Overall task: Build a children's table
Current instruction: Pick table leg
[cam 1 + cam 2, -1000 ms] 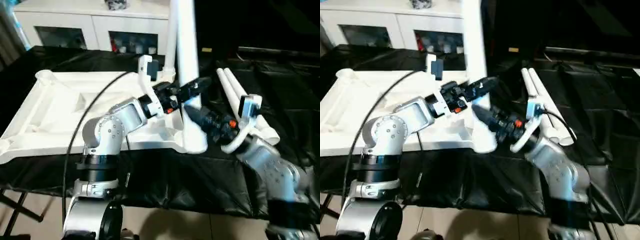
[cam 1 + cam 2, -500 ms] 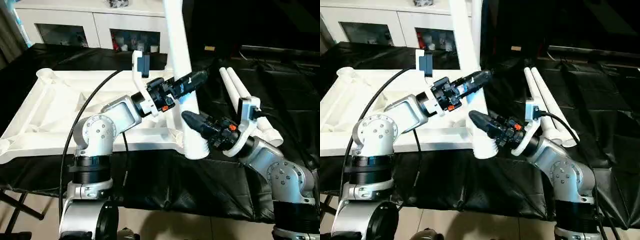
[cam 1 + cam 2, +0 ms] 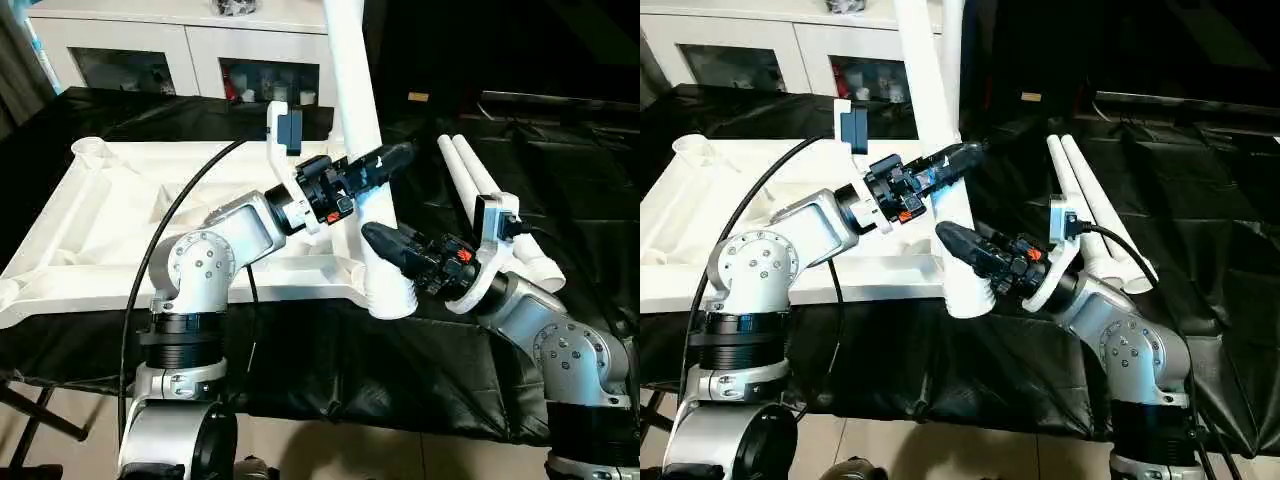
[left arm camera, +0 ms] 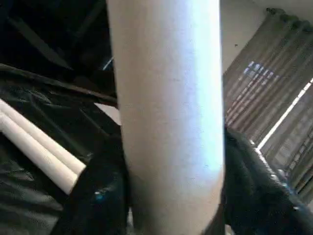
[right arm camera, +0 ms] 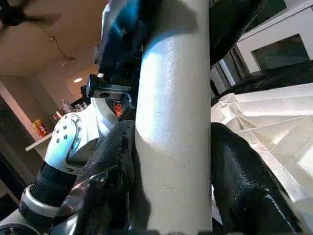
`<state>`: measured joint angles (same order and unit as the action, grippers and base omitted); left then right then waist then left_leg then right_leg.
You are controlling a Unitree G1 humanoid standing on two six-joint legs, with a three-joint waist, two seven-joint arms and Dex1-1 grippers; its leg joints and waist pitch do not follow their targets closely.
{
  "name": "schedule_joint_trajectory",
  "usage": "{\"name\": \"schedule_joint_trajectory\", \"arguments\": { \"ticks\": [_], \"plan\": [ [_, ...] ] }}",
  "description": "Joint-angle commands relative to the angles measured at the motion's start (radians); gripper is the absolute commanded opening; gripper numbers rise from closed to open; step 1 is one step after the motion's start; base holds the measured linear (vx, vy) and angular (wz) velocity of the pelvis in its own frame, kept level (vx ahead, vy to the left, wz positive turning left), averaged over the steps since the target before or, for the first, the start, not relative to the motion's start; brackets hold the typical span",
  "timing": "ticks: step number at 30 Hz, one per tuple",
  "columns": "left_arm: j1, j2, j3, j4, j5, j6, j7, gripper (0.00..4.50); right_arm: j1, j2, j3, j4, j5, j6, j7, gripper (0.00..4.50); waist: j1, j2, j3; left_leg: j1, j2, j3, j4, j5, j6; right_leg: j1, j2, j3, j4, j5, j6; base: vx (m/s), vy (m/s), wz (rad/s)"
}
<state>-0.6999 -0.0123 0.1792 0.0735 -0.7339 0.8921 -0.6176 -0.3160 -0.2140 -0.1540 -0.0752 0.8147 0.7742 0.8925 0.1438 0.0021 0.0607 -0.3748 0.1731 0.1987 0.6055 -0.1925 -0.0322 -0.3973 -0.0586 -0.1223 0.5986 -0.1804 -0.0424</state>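
Held up in the air at the tabletop's [image 3: 120, 215] near corner, 1 leg [image 3: 362, 150] has both hands closed around it: left hand [image 3: 375, 165] higher, right hand [image 3: 385, 245] lower

The two eye views look forward and down from the robot's head, side by side, both taking in the table top [image 3: 120, 220], the upright leg [image 3: 362, 130] and both arms. Each wrist view looks along its own fingers, very close to that same leg [image 4: 168, 107], from opposite sides.
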Motion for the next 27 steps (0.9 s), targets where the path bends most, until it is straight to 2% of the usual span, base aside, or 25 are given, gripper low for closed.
{"name": "schedule_joint_trajectory", "arguments": {
  "ticks": [1,2,4,5,7,8,9,11,13,14,15,16,17,18,20,22,23,26,27],
  "plan": [
    [-0.009,-0.003,-0.005,-0.001,-0.018,-0.005,0.007,2.36,-0.017,-0.014,0.002,-0.002,-0.004,-0.010,-0.010,1.86,0.001,-0.006,-0.076,0.013,0.066,-0.039,-0.063,-0.076,0.051,0.059,-0.110,0.069,-0.092,-0.300,-0.055,0.000,0.000,0.00],
    [-0.009,-0.003,-0.006,0.000,-0.017,-0.006,0.007,2.19,-0.017,-0.015,0.002,-0.002,-0.005,-0.011,-0.011,1.86,0.001,-0.006,-0.076,0.013,0.067,-0.040,-0.063,-0.077,0.050,0.058,-0.110,0.069,-0.092,-0.299,-0.053,0.000,0.000,0.00],
    [-0.011,-0.002,-0.007,0.004,-0.015,-0.008,0.009,2.17,-0.020,-0.017,0.005,0.000,-0.009,-0.016,-0.012,1.86,0.001,-0.006,-0.077,0.012,0.066,-0.040,-0.062,-0.074,0.050,0.059,-0.111,0.069,-0.091,-0.295,-0.054,0.000,0.000,0.00],
    [-0.014,-0.002,-0.011,0.007,0.002,-0.023,0.019,2.06,-0.024,-0.023,0.020,-0.001,-0.041,-0.041,-0.019,1.86,0.002,-0.006,-0.077,0.011,0.067,-0.040,-0.062,-0.072,0.049,0.060,-0.111,0.069,-0.090,-0.289,-0.056,0.000,0.000,0.00],
    [-0.016,0.005,-0.031,0.004,0.033,-0.048,0.025,2.00,-0.035,-0.025,0.028,0.009,-0.055,-0.040,-0.031,1.86,0.001,-0.006,-0.078,0.012,0.067,-0.041,-0.062,-0.066,0.049,0.060,-0.110,0.070,-0.088,-0.277,-0.056,0.000,0.000,0.00],
    [-0.018,0.017,-0.066,-0.001,0.081,-0.079,0.032,1.96,-0.051,-0.028,0.044,0.019,-0.077,-0.033,-0.052,2.42,0.000,-0.006,-0.078,0.012,0.067,-0.041,-0.062,-0.061,0.052,0.059,-0.108,0.070,-0.087,-0.270,-0.055,0.000,0.000,0.00],
    [-0.018,0.017,-0.066,-0.001,0.081,-0.079,0.032,1.96,-0.051,-0.028,0.044,0.019,-0.077,-0.033,-0.052,2.42,0.000,-0.005,-0.077,0.013,0.068,-0.042,-0.063,-0.061,0.052,0.058,-0.109,0.070,-0.088,-0.272,-0.054,0.000,0.000,0.00],
    [-0.020,0.031,-0.109,0.003,0.148,-0.122,0.054,1.93,-0.066,-0.030,0.076,0.017,-0.125,-0.059,-0.075,2.69,-0.002,-0.005,-0.078,0.014,0.070,-0.043,-0.063,-0.060,0.044,0.058,-0.108,0.071,-0.084,-0.260,-0.044,0.000,0.000,0.00],
    [-0.026,0.042,-0.147,0.010,0.218,-0.169,0.089,1.92,-0.090,-0.023,0.116,0.027,-0.206,-0.102,-0.135,2.81,-0.004,-0.003,-0.078,0.013,0.070,-0.044,-0.063,-0.060,0.035,0.057,-0.109,0.071,-0.083,-0.255,-0.046,0.000,0.000,0.00],
    [-0.026,0.043,-0.149,0.010,0.219,-0.170,0.089,1.91,-0.091,-0.022,0.118,0.027,-0.209,-0.103,-0.138,2.90,-0.004,-0.003,-0.078,0.013,0.070,-0.044,-0.063,-0.060,0.035,0.057,-0.109,0.071,-0.083,-0.255,-0.046,0.000,0.000,0.00],
    [-0.029,0.053,-0.185,0.007,0.261,-0.194,0.105,1.91,-0.122,-0.006,0.156,0.048,-0.287,-0.132,-0.214,2.93,-0.006,-0.002,-0.079,0.014,0.070,-0.044,-0.064,-0.058,0.028,0.057,-0.110,0.071,-0.081,-0.250,-0.052,0.000,0.000,0.00],
    [-0.031,0.052,-0.188,0.008,0.267,-0.197,0.115,1.91,-0.132,-0.002,0.166,0.057,-0.309,-0.140,-0.236,2.93,-0.010,-0.002,-0.079,0.013,0.069,-0.043,-0.063,-0.055,0.026,0.057,-0.108,0.072,-0.080,-0.244,-0.054,0.000,0.000,0.00],
    [-0.039,0.050,-0.197,0.013,0.284,-0.206,0.136,1.91,-0.158,0.009,0.192,0.085,-0.367,-0.163,-0.293,2.93,-0.011,-0.001,-0.080,0.015,0.070,-0.043,-0.063,-0.055,0.022,0.056,-0.109,0.072,-0.077,-0.233,-0.064,0.000,0.000,0.00],
    [-0.039,0.050,-0.197,0.013,0.284,-0.206,0.136,1.90,-0.158,0.009,0.192,0.085,-0.367,-0.163,-0.293,2.93,-0.011,-0.001,-0.080,0.016,0.069,-0.041,-0.062,-0.057,0.018,0.056,-0.110,0.073,-0.076,-0.223,-0.075,0.000,0.000,0.00],
    [-0.049,0.052,-0.220,0.017,0.327,-0.230,0.164,1.90,-0.198,0.029,0.228,0.135,-0.438,-0.167,-0.379,2.93,-0.013,0.000,-0.080,0.016,0.069,-0.042,-0.063,-0.061,0.020,0.057,-0.108,0.074,-0.074,-0.202,-0.085,0.000,0.000,0.00],
    [-0.051,0.052,-0.225,0.018,0.333,-0.233,0.168,1.90,-0.206,0.032,0.238,0.144,-0.453,-0.168,-0.393,2.93,-0.014,0.001,-0.079,0.016,0.071,-0.042,-0.064,-0.066,0.017,0.057,-0.109,0.075,-0.073,-0.198,-0.090,0.000,0.000,0.00],
    [-0.057,0.056,-0.240,0.025,0.364,-0.251,0.187,1.90,-0.222,0.044,0.272,0.167,-0.500,-0.160,-0.434,2.66,-0.013,0.000,-0.080,0.018,0.073,-0.042,-0.063,-0.067,0.014,0.057,-0.110,0.077,-0.070,-0.187,-0.094,0.000,0.000,0.00],
    [-0.064,0.065,-0.250,0.042,0.411,-0.285,0.214,1.90,-0.230,0.059,0.299,0.181,-0.531,-0.140,-0.466,2.54,-0.014,0.001,-0.079,0.017,0.072,-0.042,-0.064,-0.073,0.011,0.059,-0.112,0.078,-0.069,-0.175,-0.095,0.000,0.000,0.00],
    [-0.065,0.065,-0.248,0.044,0.414,-0.287,0.218,1.90,-0.230,0.059,0.301,0.181,-0.533,-0.138,-0.467,2.28,-0.014,0.001,-0.080,0.017,0.072,-0.042,-0.064,-0.074,0.011,0.060,-0.111,0.078,-0.069,-0.172,-0.094,0.000,0.000,0.00]
  ]
}}
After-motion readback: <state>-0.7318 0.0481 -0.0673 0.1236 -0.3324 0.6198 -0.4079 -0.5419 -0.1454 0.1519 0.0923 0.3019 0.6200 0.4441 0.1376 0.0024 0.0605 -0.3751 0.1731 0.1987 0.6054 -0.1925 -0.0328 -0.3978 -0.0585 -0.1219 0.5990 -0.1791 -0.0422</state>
